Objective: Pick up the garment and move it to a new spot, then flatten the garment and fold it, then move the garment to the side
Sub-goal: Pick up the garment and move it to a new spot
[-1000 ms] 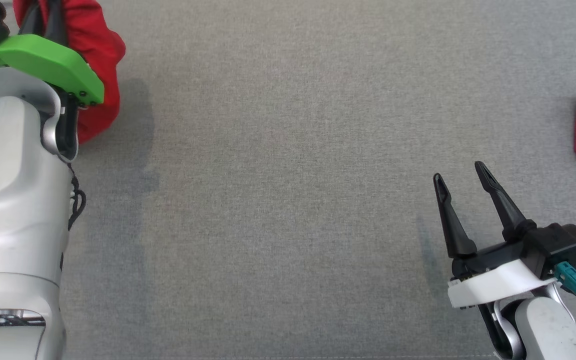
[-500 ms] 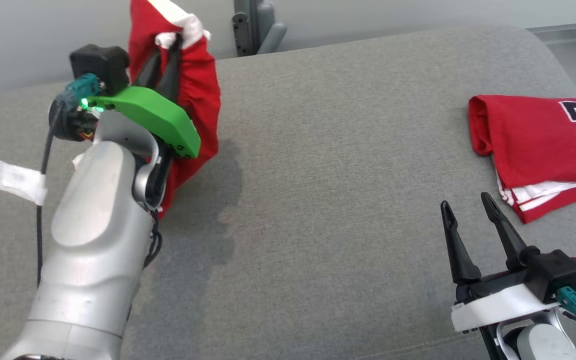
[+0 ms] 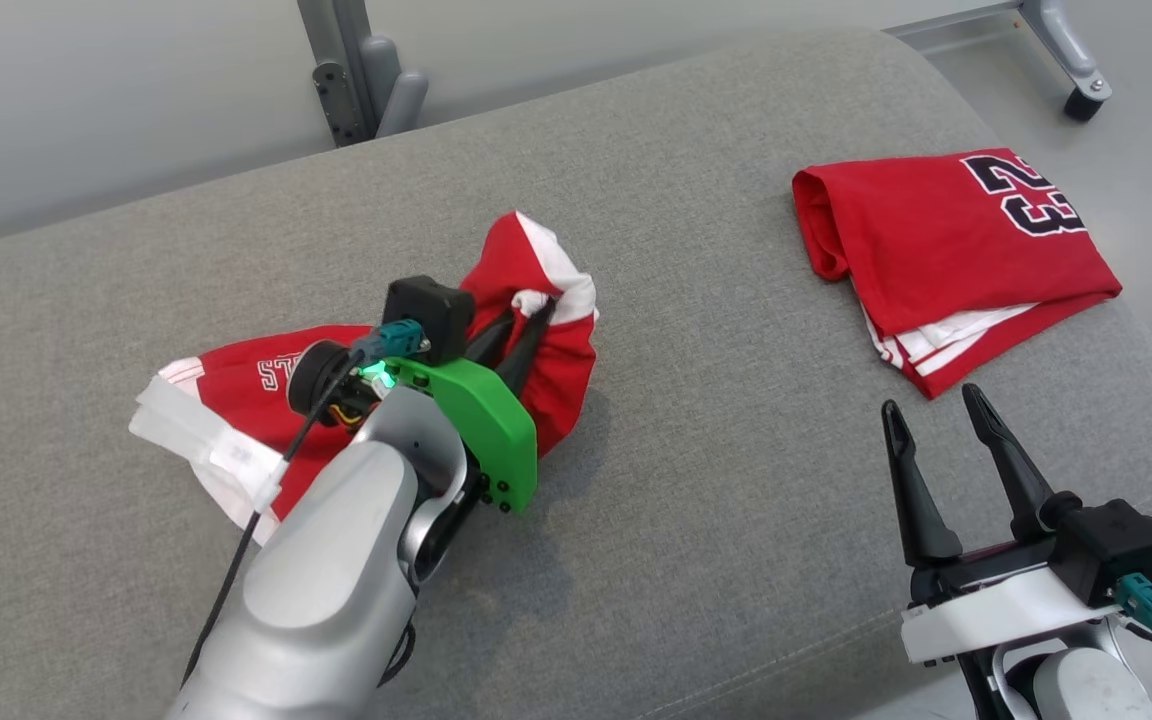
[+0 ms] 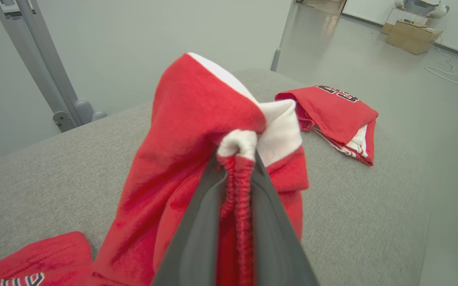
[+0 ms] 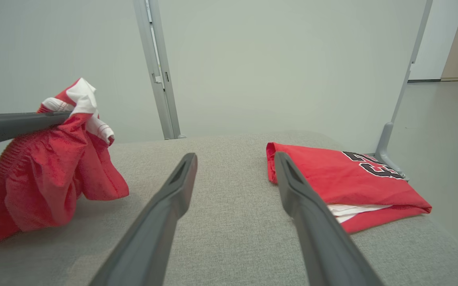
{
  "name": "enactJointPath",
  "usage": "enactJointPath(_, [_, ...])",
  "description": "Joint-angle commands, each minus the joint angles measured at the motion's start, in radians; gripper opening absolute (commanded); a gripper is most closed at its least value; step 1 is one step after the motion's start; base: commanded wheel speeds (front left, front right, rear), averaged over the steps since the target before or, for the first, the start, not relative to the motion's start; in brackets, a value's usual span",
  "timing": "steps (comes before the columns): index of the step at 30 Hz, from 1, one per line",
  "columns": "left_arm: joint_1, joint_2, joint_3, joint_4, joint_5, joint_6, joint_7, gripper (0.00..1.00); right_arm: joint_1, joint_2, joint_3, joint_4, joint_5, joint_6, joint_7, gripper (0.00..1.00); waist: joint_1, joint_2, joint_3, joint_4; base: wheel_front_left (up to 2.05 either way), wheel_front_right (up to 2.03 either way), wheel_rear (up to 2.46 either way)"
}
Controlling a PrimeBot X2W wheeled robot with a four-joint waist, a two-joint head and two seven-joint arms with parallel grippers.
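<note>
Head view: your left hand (image 3: 533,308) is pinching the white-trimmed edge of the red garment (image 3: 566,360), its fingers pressing together on the cloth, well to the left of the folded jersey (image 3: 946,240) that is lying on the grey table (image 3: 696,480). The garment is bunching up at the hand. Its other end, with white trim and lettering, is trailing on the table still farther from the folded jersey. Your right hand (image 3: 930,400) is hovering on the near side of the folded jersey, apart from it, with its fingers spread and nothing between them.

Left wrist view: the left hand (image 4: 239,159) is gripping a gathered red band topped by a white knot of cloth. The garment (image 4: 181,131) is draping down around the fingers, and the folded jersey (image 4: 332,111) is lying beyond it to the right.

Right wrist view: the right hand (image 5: 235,156) is pointing across the table (image 5: 221,222), spread wide, just left of the folded jersey (image 5: 332,178). Far left of the folded jersey, the garment (image 5: 46,178) is hanging from the left hand, its lower folds resting on the table.
</note>
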Motion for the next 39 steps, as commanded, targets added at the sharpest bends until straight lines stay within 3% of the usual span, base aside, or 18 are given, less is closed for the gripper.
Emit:
enactJointPath(1, [0.014, 0.014, -0.004, 0.006, 0.01, -0.002, 0.002, 0.0, -0.009, 0.002, 0.0, -0.003, 0.004, -0.001, -0.003, 1.0, 0.0001, 0.0, 0.022, -0.019, 0.0, 0.0, 0.0])
enactJointPath(6, [0.035, 0.01, -0.068, 0.078, 0.024, -0.002, 0.001, 0.0, -0.019, 0.004, 0.005, 0.001, 0.006, -0.001, -0.003, 1.0, 0.0001, 0.0, 0.05, -0.022, 0.0, 0.0, 0.0])
enactJointPath(7, [0.036, 0.008, -0.076, 0.094, 0.021, -0.002, -0.003, 0.06, -0.021, 0.004, 0.007, 0.002, 0.006, -0.001, -0.003, 1.0, 0.0001, 0.0, 0.054, -0.021, 0.0, 0.0, 0.0])
enactJointPath(8, [0.035, 0.008, -0.084, 0.111, 0.025, -0.002, -0.007, 0.45, -0.024, 0.003, 0.009, 0.002, 0.006, -0.001, -0.003, 1.0, 0.0001, 0.0, 0.056, -0.019, 0.0, 0.0, 0.0])
enactJointPath(9, [0.034, 0.006, -0.089, 0.125, 0.026, -0.002, -0.011, 0.97, -0.027, 0.003, 0.012, 0.003, 0.006, -0.001, -0.003, 1.0, 0.0001, 0.0, 0.058, -0.017, 0.0, 0.0, 0.0])
enactJointPath(10, [0.033, 0.002, -0.092, 0.138, 0.022, -0.002, -0.017, 1.0, -0.029, 0.003, 0.015, 0.003, 0.005, -0.001, -0.003, 1.0, 0.0001, 0.0, 0.059, -0.014, 0.0, 0.0, 0.0])
enactJointPath(17, [0.021, -0.018, -0.084, 0.171, 0.002, 0.029, -0.115, 1.0, -0.024, -0.008, 0.024, 0.011, 0.004, -0.001, -0.003, 1.0, 0.0001, 0.0, 0.025, 0.022, 0.0, 0.0, 0.0])
enactJointPath(24, [0.095, -0.02, -0.04, 0.143, -0.043, 0.087, -0.229, 1.0, -0.006, -0.006, 0.018, -0.001, 0.017, -0.001, -0.003, 1.0, 0.0001, 0.0, -0.031, 0.096, 0.0, 0.0, 0.0])
enactJointPath(31, [0.225, 0.005, 0.054, 0.046, -0.088, 0.165, -0.306, 1.0, 0.037, 0.01, -0.015, 0.001, 0.02, -0.001, -0.003, 1.0, 0.0001, 0.0, -0.09, 0.177, 0.0, 0.0, 0.0])
enactJointPath(39, [0.419, 0.039, 0.158, -0.158, -0.033, 0.267, -0.32, 1.0, 0.078, 0.025, -0.048, -0.014, 0.01, -0.001, -0.003, 1.0, 0.0001, 0.0, -0.131, 0.24, 0.0, 0.0, 0.0])
